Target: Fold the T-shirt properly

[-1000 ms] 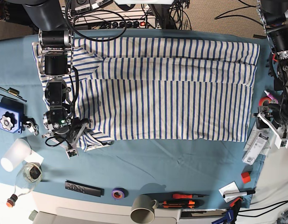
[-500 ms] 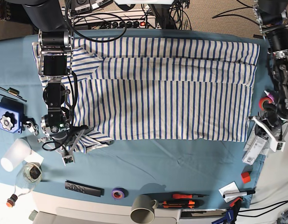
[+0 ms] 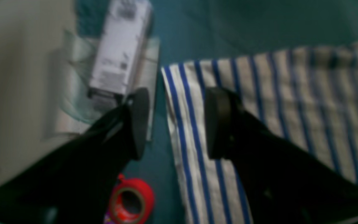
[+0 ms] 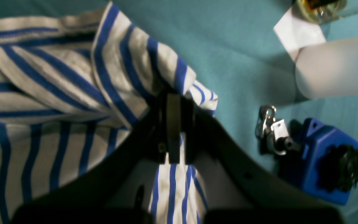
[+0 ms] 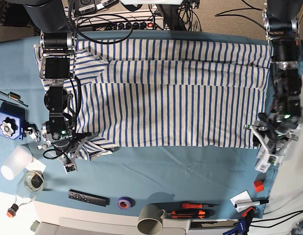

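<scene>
**Lighting and picture quality**

Base view: bright, even overhead light, sharp except for the motion-blurred left arm; only faint soft shadows beside the arms. Left wrist view: dim, heavily blurred overall; T-shirt [image 3: 259, 124] stripes smeared, box [image 3: 120, 53] print unreadable, dark fingers [image 3: 138, 121] underexposed. Right wrist view: brighter, moderately soft; glare on white cup [image 4: 337, 68], fingers [image 4: 172, 127] near black, deep shadow along bottom edge.

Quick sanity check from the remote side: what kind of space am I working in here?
Most likely a robotics lab bench, not a home or laundry. A teal cloth covers the table, a power strip and loose cables sit behind it, and tools such as tape rolls and a box cutter line the front edge beside the T-shirt.
</scene>
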{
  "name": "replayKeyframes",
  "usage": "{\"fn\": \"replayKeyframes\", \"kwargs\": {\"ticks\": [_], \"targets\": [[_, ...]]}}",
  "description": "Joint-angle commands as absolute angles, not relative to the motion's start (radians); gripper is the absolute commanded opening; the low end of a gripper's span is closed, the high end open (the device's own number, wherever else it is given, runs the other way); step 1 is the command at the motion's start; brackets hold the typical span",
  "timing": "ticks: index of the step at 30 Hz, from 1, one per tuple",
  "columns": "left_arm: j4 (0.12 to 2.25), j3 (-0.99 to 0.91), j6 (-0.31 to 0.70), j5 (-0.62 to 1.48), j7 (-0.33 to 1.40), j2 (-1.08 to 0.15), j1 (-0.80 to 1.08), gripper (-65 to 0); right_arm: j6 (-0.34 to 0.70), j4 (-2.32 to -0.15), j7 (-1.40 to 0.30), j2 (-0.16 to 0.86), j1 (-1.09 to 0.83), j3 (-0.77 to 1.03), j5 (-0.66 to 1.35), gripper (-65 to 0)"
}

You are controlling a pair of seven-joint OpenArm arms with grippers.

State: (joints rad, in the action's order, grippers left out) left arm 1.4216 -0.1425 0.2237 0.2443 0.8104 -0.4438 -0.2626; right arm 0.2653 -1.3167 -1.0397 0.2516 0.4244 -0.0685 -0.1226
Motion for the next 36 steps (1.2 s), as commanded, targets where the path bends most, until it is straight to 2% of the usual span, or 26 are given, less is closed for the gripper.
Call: {"fn": "replayKeyframes", "kwargs": {"ticks": [1, 3, 8, 15, 24, 29, 36], "targets": [[1.416, -0.134, 0.196, 0.238, 0.796, -0.463, -0.309, -35.3, 0.259, -1.336, -1.027, 0.263, 0.458, -0.064, -0.128, -65.0], [1.379, -0.121, 0.163, 0.239, 0.823, -0.463, -0.342, -35.3, 0.259, -1.336, -1.035, 0.264, 0.458, -0.064, -0.128, -65.0], [1.262, -0.121, 0.154, 0.239, 0.831, -0.463, -0.415, -35.4, 0.26, -1.336, -1.04, 0.263, 0.458, -0.064, -0.122, -65.0], [1.04, -0.121, 0.235, 0.273, 0.825, -0.463, -0.483, -35.4, 0.26, -1.336, -1.047, 0.264, 0.458, -0.064, -0.075, -65.0], [1.029, -0.121, 0.264, 0.326, 0.791, -0.453, -0.485, -35.5, 0.261, -1.336, -1.063, 0.264, 0.458, -0.064, -0.075, -65.0], [0.978, -0.121, 0.259, 0.319, 0.74, -0.431, -0.485, -40.4, 0.261, -1.336, -1.064, 0.264, 0.458, -0.064, -0.075, -65.0], [0.912, -0.121, 0.26, 0.265, 0.744, -0.415, -0.485, -41.3, 0.261, -1.336, -1.068, 0.264, 0.458, -0.064, -0.075, -65.0]]}}
